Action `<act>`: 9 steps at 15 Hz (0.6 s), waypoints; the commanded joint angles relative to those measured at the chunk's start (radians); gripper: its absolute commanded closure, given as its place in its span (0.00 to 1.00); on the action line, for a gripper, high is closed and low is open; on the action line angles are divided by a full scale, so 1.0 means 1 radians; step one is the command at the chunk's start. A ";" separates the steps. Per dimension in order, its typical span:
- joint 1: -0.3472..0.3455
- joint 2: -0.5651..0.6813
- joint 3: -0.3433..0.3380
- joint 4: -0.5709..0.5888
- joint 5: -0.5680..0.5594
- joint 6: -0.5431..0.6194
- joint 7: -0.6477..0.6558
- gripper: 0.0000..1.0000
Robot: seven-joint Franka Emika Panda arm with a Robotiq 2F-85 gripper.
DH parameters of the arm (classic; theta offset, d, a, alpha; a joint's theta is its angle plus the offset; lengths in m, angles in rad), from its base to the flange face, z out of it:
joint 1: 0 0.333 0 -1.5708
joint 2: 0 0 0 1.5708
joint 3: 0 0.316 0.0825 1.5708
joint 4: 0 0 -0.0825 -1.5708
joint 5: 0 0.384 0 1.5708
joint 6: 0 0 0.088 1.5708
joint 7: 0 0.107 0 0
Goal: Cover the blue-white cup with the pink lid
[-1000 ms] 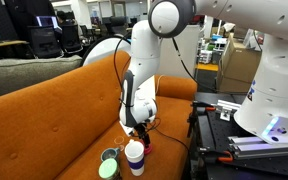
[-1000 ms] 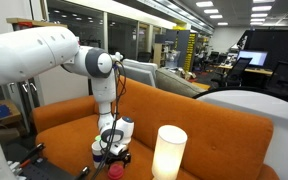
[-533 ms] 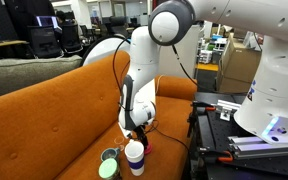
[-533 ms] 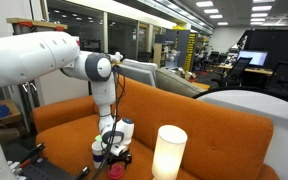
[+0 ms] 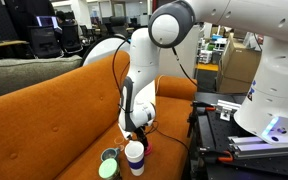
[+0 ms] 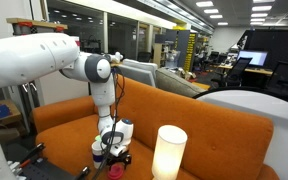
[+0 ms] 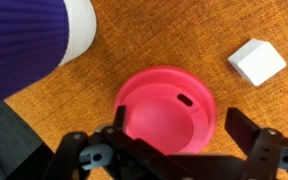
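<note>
In the wrist view the pink lid (image 7: 166,108) lies flat on the orange couch seat, its inner side and a small slot showing. My gripper (image 7: 181,128) is open just above it, one finger at the lid's left edge and the other apart from it on the right. The blue-white cup (image 7: 29,40) stands close by at the upper left. In an exterior view the cup (image 5: 134,157) stands upright on the seat in front of the gripper (image 5: 136,134). The lid shows as a small red spot (image 6: 115,172) under the gripper (image 6: 112,150).
A low green-rimmed round container and a pale green disc (image 5: 108,165) sit beside the cup. A small white block (image 7: 256,62) lies right of the lid. A tall white cylinder (image 6: 169,152) stands near the camera. A black table (image 5: 229,130) borders the couch.
Almost nothing. The arm's upper links have shifted slightly, while the gripper stays low over the lid.
</note>
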 commanded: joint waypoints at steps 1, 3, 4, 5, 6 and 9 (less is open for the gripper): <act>0.003 0.007 -0.007 0.014 -0.008 -0.008 0.017 0.00; -0.005 -0.001 0.000 0.007 -0.007 -0.006 0.008 0.00; -0.007 -0.006 0.002 0.003 -0.006 -0.008 0.007 0.00; -0.003 -0.008 -0.002 0.000 -0.006 -0.006 0.010 0.00; -0.005 -0.011 -0.001 -0.002 -0.006 -0.006 0.008 0.00; -0.002 -0.020 -0.002 -0.016 -0.004 0.004 0.007 0.00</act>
